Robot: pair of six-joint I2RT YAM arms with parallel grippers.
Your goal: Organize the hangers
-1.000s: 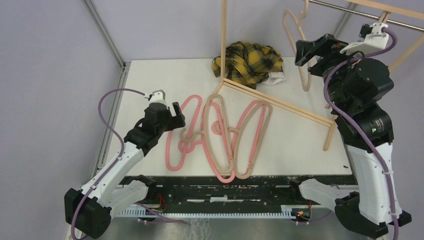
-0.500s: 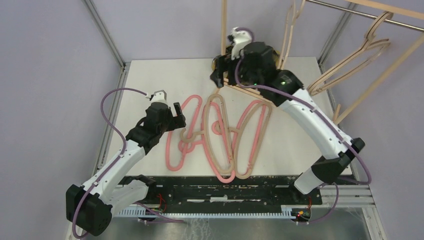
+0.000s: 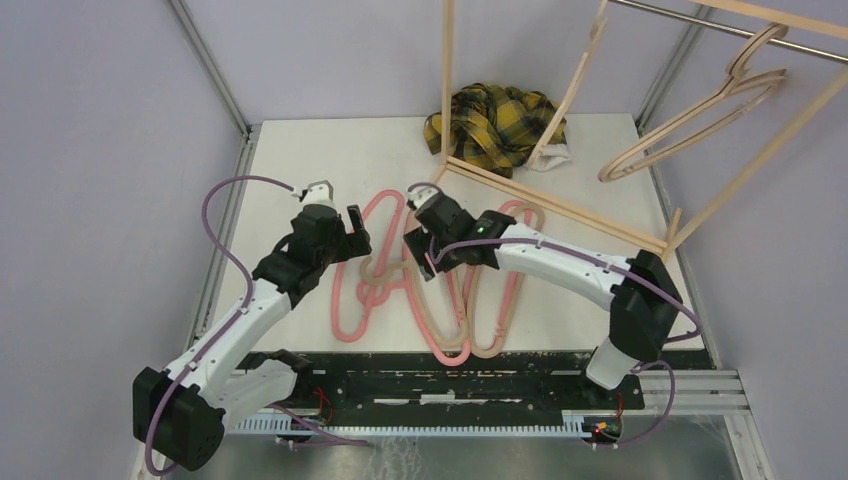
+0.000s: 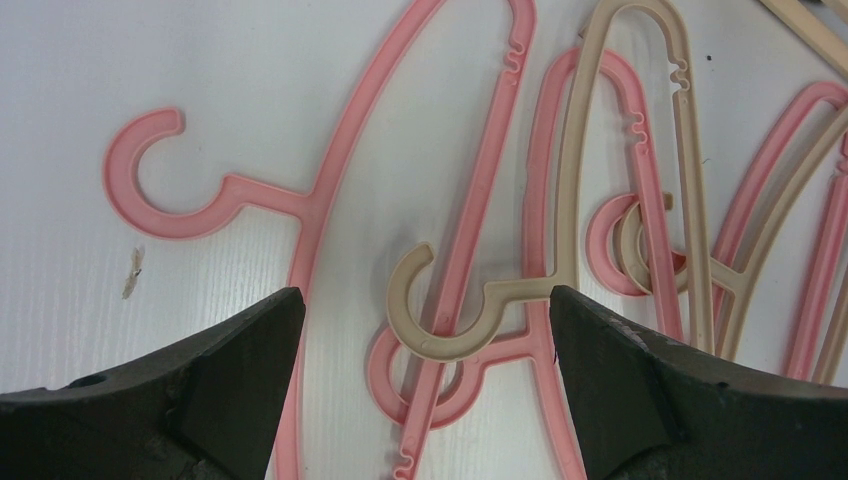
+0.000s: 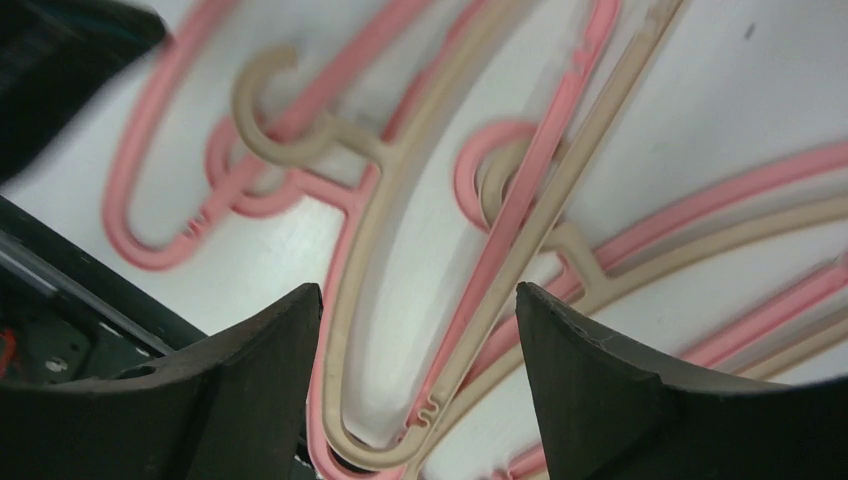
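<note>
Pink and tan hangers (image 3: 440,275) lie tangled on the counter (image 3: 600,290). My left tool (image 4: 425,300) gapes over their left hooks; my right tool (image 5: 418,300), jaws apart, is over the middle, gripping nothing. Tan hangers hang on the right.

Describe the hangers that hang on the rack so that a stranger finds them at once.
Look at the wooden rack frame at the right of the table, then up to its metal rail at the top right. Tan hangers hang there by their hooks. They alone are off the table; the other hangers, pink and tan, lie flat in a tangle.
</note>
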